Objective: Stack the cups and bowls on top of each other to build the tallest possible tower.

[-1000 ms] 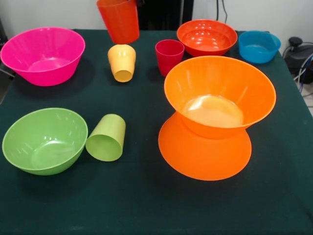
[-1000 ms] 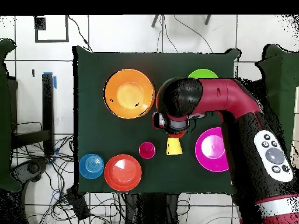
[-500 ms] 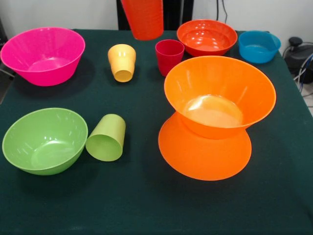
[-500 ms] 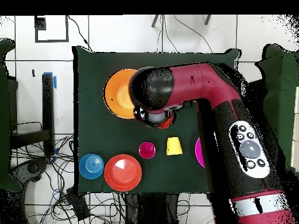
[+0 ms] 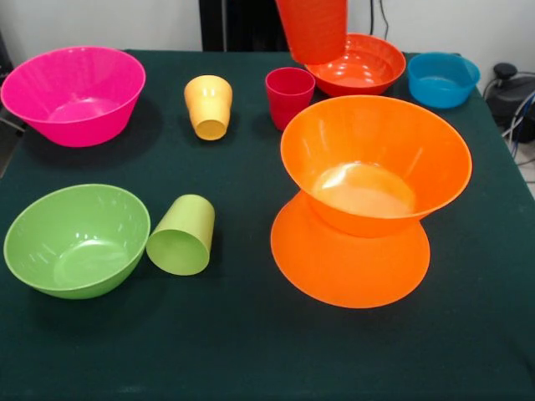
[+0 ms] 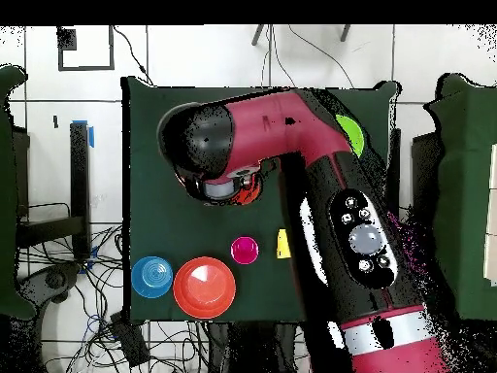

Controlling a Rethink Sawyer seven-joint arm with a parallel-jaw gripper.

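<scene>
Two large orange bowls (image 5: pixel 368 200) form the start of our tower near the desk's right edge in the front view: the lower one sits upside down so its wide rim gives a steady footing, and the upper one stands mouth up on that base, making an hourglass. We carry a red-orange cup (image 5: pixel 312 29) in the air above the middle of the desk, just behind the tower, lifted clear of the other cups so it can pass over the upper bowl's rim; we judge it is bound for that bowl's flat floor. Our gripper is hidden above the picture's top edge in the front view and partly under the arm (image 6: pixel 291 146) in the overhead view, but its fingers are closed on the cup. Waiting on the green cloth (image 5: pixel 251 351) are a pink bowl (image 5: pixel 73 93) at the far left corner, a lime green bowl (image 5: pixel 75 241) with a lime cup (image 5: pixel 182 236) on its side beside it, a yellow-orange cup (image 5: pixel 209 106), a magenta-red cup (image 5: pixel 289 93), a round red-orange bowl (image 5: pixel 368 67) and a small blue bowl (image 5: pixel 443 78).
</scene>
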